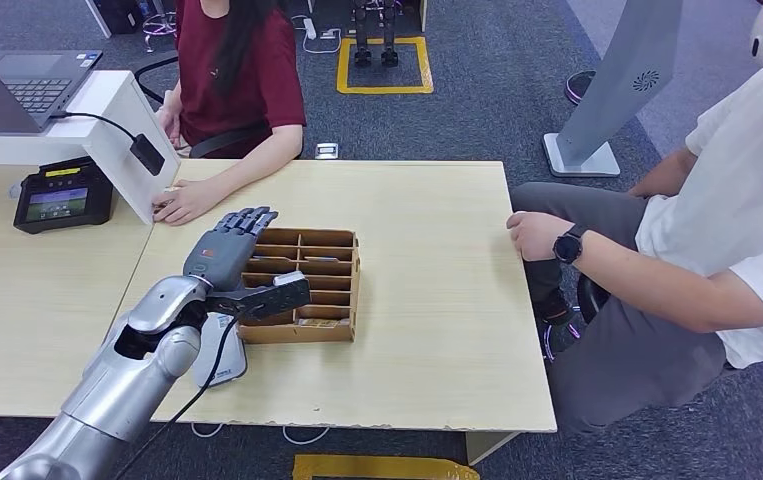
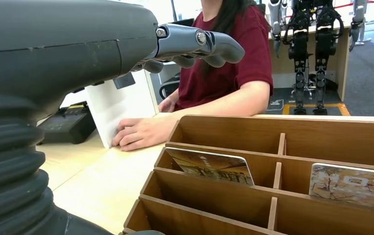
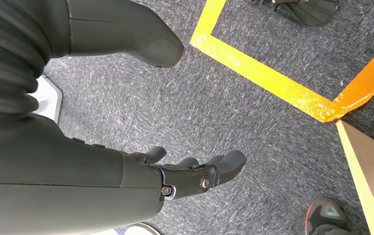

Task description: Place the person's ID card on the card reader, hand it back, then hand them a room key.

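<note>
My left hand (image 1: 240, 262) hovers over the far-left part of a wooden slotted box (image 1: 329, 262) on the table, fingers stretched out and thumb apart, holding nothing. In the left wrist view its fingers (image 2: 200, 43) reach above the box (image 2: 292, 147), where two picture-printed room key cards (image 2: 210, 166) (image 2: 355, 184) stand in the slots. A white flat device (image 1: 221, 362) lies under my left forearm. A person in a dark red shirt (image 1: 233, 70) rests a hand (image 1: 187, 201) on the table beyond the box. My right hand (image 3: 194, 174) hangs over the carpet, fingers loosely apart and empty.
A black terminal with a screen (image 1: 62, 195) sits at the left in front of a white stand (image 1: 122, 140) carrying a laptop (image 1: 17, 90). A second person in a white shirt (image 1: 727, 230) sits at the table's right end, forearm near the edge.
</note>
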`<state>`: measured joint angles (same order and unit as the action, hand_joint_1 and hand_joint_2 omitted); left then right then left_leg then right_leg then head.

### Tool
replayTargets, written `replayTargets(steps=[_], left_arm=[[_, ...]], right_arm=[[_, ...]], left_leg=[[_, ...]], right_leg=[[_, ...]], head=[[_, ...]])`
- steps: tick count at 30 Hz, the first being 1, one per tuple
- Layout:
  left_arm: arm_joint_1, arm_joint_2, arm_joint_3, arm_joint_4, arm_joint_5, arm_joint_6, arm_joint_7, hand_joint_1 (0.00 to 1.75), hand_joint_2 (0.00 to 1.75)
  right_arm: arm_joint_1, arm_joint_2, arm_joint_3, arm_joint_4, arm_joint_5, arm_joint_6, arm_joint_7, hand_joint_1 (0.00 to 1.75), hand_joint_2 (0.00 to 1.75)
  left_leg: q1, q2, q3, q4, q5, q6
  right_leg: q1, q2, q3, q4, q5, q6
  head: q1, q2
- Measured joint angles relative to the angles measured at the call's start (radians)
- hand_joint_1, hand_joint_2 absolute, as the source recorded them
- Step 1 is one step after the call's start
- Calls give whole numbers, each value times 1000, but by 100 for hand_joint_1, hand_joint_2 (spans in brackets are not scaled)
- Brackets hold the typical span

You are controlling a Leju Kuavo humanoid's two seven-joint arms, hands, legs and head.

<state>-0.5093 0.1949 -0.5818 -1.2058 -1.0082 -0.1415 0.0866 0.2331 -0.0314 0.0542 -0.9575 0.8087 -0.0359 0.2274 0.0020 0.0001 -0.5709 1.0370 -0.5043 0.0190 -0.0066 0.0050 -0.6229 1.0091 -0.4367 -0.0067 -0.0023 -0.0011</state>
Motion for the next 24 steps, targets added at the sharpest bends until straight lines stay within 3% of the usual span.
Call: replayTargets(steps=[24], left_arm=[[-10, 6, -31, 2, 19, -18, -2, 0, 175]], right_arm=[[-7, -12, 24, 8, -19, -8, -3, 0, 175]], left_leg=[[0, 0, 0, 0, 0, 0]], right_leg=[[0, 0, 0, 0, 0, 0]], head=[[0, 0]])
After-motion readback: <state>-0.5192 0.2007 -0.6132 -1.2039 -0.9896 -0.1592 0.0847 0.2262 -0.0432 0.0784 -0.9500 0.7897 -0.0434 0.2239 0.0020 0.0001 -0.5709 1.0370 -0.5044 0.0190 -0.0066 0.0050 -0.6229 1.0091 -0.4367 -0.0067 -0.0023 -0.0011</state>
